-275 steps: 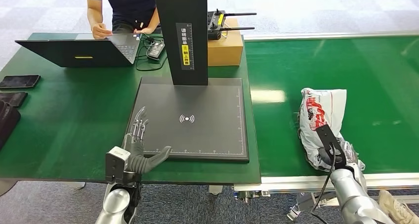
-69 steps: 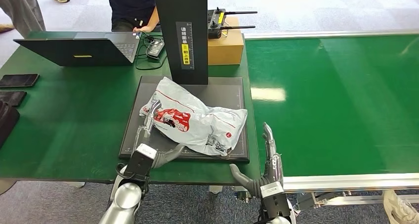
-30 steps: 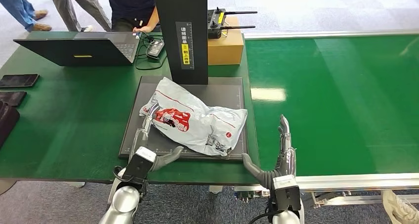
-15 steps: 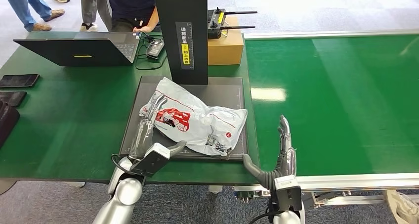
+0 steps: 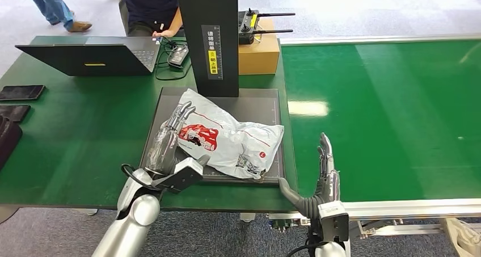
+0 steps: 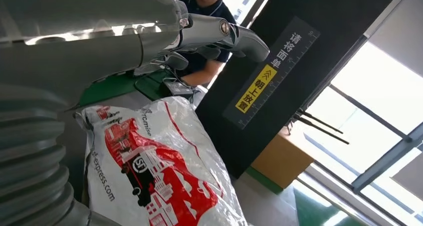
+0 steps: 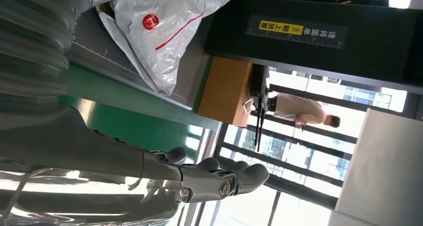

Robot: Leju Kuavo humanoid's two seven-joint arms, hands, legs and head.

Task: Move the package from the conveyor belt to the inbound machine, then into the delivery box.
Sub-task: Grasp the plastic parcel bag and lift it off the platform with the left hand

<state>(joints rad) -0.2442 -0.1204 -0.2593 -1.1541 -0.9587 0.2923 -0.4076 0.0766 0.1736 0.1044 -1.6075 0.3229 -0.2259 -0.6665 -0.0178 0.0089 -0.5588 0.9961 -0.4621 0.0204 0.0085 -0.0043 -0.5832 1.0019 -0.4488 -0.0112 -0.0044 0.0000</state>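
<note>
The package [image 5: 230,137], a crumpled white plastic mailer with red print, lies on the black plate of the inbound machine [image 5: 266,106], in front of its black column [image 5: 207,38]. My left hand [image 5: 167,142] is open, its fingers stretched along the package's left end and its thumb by the near edge. In the left wrist view those fingers [image 6: 219,31] hover just above the package [image 6: 159,171]. My right hand [image 5: 322,175] stands open and upright, to the right of the plate at the near edge of the conveyor belt [image 5: 391,109], apart from the package [image 7: 159,31].
A laptop [image 5: 85,58], cables and a cardboard box [image 5: 258,54] carrying remote controllers sit behind the plate. Dark phones [image 5: 22,92] lie at the table's left edge. A person sits behind the laptop, and another walks by at the far left.
My left hand has moved forward and lifted, so its fingers now lie along the package's left end. The right hand has risen, moved across and opened. People at the back have walked on.
</note>
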